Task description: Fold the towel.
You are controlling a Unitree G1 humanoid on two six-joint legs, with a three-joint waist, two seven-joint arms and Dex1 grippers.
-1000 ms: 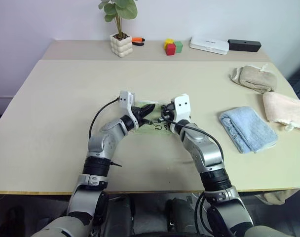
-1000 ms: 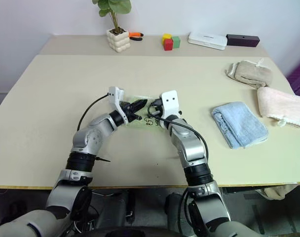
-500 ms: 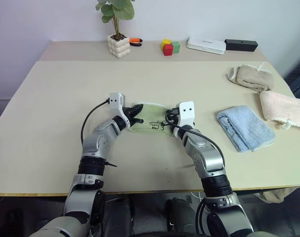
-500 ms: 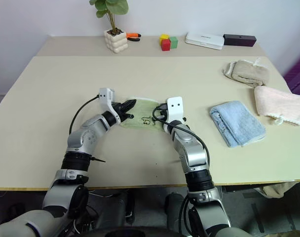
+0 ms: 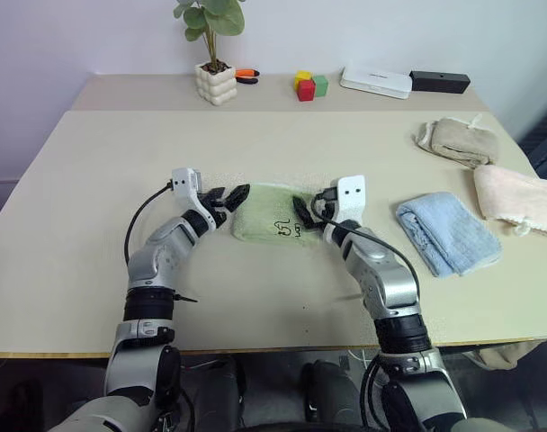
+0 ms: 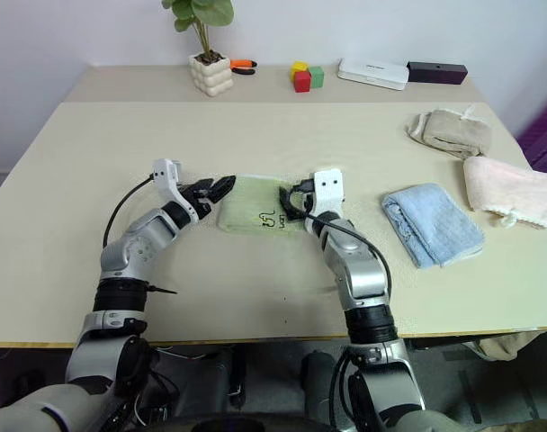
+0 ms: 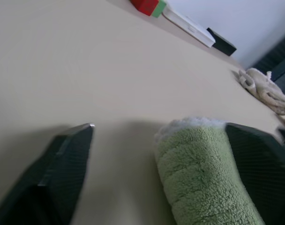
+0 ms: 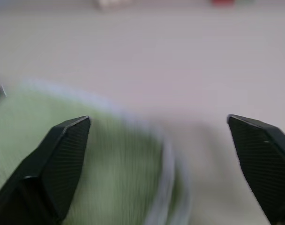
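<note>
Towel (image 5: 272, 212) lies folded flat on the table (image 5: 94, 180), mid-front. Left gripper (image 5: 227, 197) and right gripper (image 5: 308, 208) flank its short ends, jaws wide, holding nothing: judged released after the fold. Plant (image 5: 218, 47) stands well beyond.

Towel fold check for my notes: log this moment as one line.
towel: folded, flat on table | left gripper: open, at its left end | right gripper: open, at its right end

Both arms are silver-grey metal with black joint rings. White camera blocks sit at the wrists, trailing black cables. Fingers (image 7: 63, 173) are black and ribbed.
</note>
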